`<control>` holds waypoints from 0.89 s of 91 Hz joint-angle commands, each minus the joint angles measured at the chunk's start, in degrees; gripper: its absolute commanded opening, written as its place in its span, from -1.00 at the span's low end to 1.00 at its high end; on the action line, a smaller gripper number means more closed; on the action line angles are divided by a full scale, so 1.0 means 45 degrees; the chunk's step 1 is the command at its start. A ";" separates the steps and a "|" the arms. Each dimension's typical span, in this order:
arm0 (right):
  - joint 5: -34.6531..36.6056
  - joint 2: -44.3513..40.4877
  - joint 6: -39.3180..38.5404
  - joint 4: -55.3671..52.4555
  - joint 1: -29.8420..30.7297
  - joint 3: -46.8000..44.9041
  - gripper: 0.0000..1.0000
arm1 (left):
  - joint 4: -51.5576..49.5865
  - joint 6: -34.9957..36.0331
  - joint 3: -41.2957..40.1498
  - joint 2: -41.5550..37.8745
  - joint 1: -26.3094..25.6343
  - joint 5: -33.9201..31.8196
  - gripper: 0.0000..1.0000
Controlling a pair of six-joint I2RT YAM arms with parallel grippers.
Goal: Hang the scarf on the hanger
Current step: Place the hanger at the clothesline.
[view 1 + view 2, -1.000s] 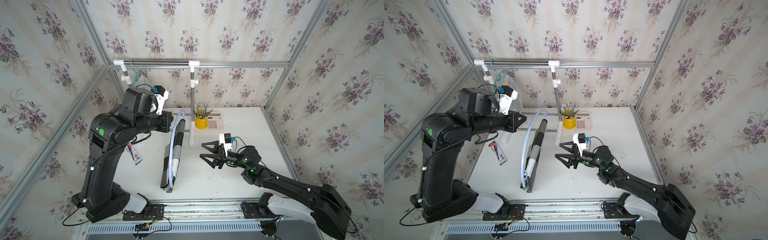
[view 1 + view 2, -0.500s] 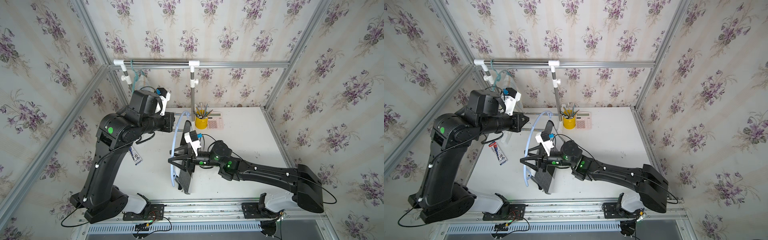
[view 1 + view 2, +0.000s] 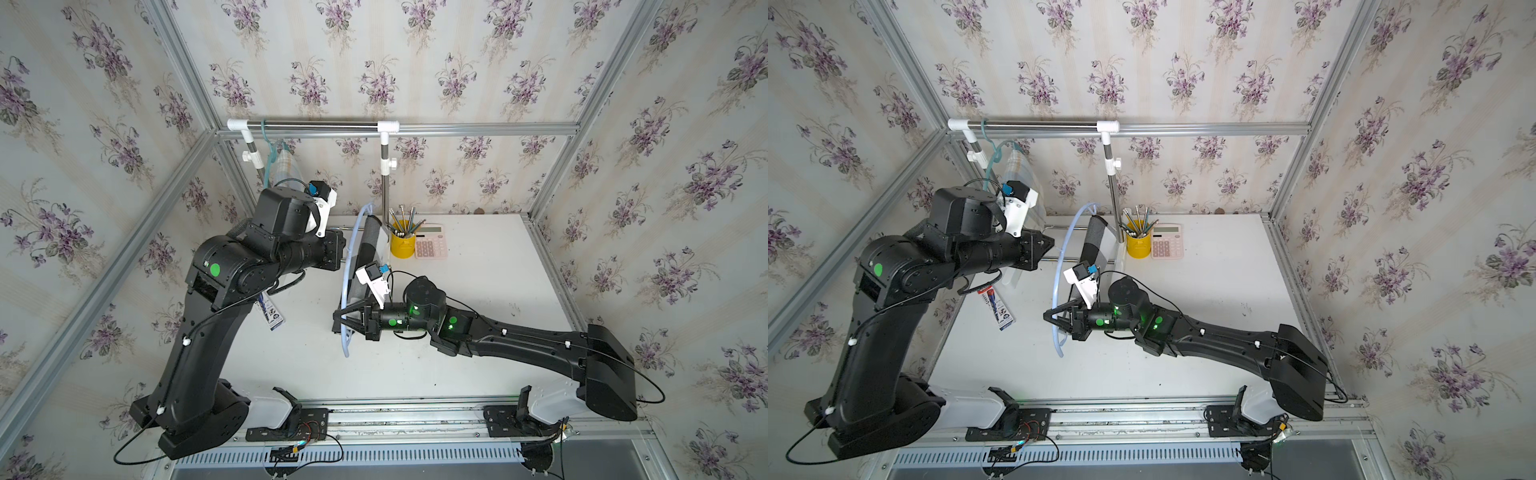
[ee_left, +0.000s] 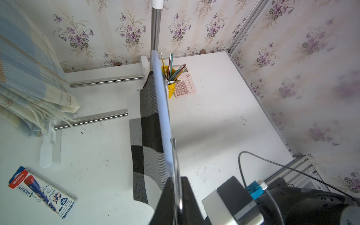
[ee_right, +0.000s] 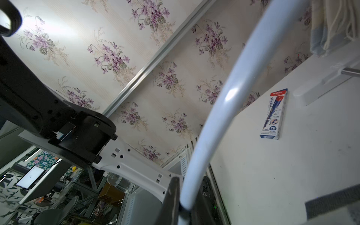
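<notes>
The right jaws pinch the hanger (image 5: pixel 231 93) beside its draped scarf (image 4: pixel 148 124).

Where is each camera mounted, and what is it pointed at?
Both top views: overhead, looking down on the table; left arm and right arm show whole.
Left wrist: rides the left arm, looking past the left gripper at the scarf on the hanger.
Right wrist: rides the right arm, looking past the right gripper along the hanger toward the left arm.
Shared: hanger and pencil box, in every view.
</notes>
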 commanded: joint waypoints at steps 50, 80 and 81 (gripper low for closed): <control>-0.1292 0.0740 -0.0388 0.0534 0.0052 0.1168 -1.00 | 0.3924 -0.2271 -0.9008 -0.8267 -0.0008 0.1501 0.53; -0.1370 0.0723 -0.0148 0.0892 0.0050 0.0832 -1.00 | 0.5838 -0.3151 -1.2087 -0.8457 -0.0001 0.2123 -0.20; -0.1370 0.0723 -0.0151 0.0882 0.0043 0.0824 -1.00 | 0.5872 -0.3156 -1.2150 -0.8461 0.0000 0.2133 -0.23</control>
